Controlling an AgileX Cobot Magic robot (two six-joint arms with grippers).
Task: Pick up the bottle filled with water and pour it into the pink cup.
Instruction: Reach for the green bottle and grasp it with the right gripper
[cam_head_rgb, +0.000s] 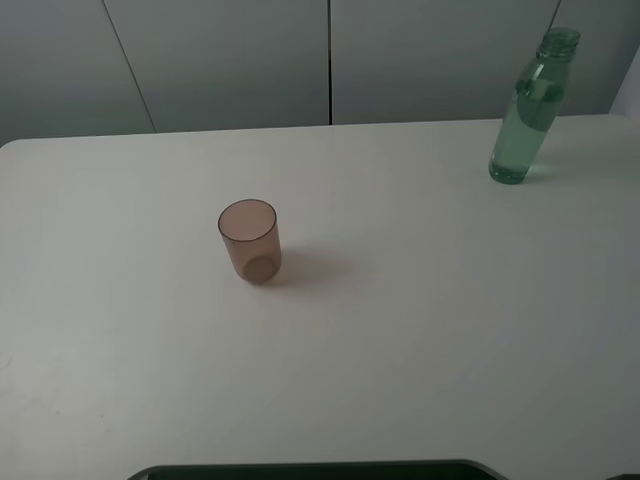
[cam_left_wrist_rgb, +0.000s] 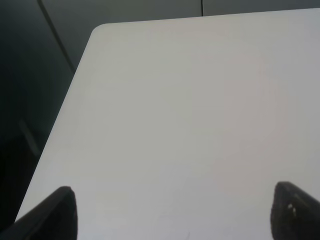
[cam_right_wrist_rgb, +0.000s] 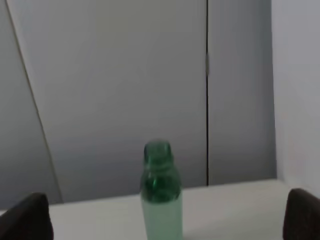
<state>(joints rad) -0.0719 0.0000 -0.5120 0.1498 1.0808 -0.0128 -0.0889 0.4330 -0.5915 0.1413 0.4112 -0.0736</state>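
Observation:
The bottle (cam_head_rgb: 530, 110), green-tinted and see-through with water inside and no cap, stands upright at the table's far right. The pink cup (cam_head_rgb: 249, 240) stands upright left of the table's middle, empty. Neither arm shows in the exterior high view. In the right wrist view the bottle (cam_right_wrist_rgb: 161, 192) stands ahead, centred between the fingers, and my right gripper (cam_right_wrist_rgb: 167, 220) is open and well short of it. My left gripper (cam_left_wrist_rgb: 175, 212) is open over bare table, nothing between its fingertips (cam_left_wrist_rgb: 60, 207).
The white table (cam_head_rgb: 420, 330) has a rounded far-left corner (cam_left_wrist_rgb: 100, 31). Grey wall panels (cam_head_rgb: 330, 60) stand right behind its far edge, close to the bottle. A dark strip (cam_head_rgb: 320, 470) lies along the near edge.

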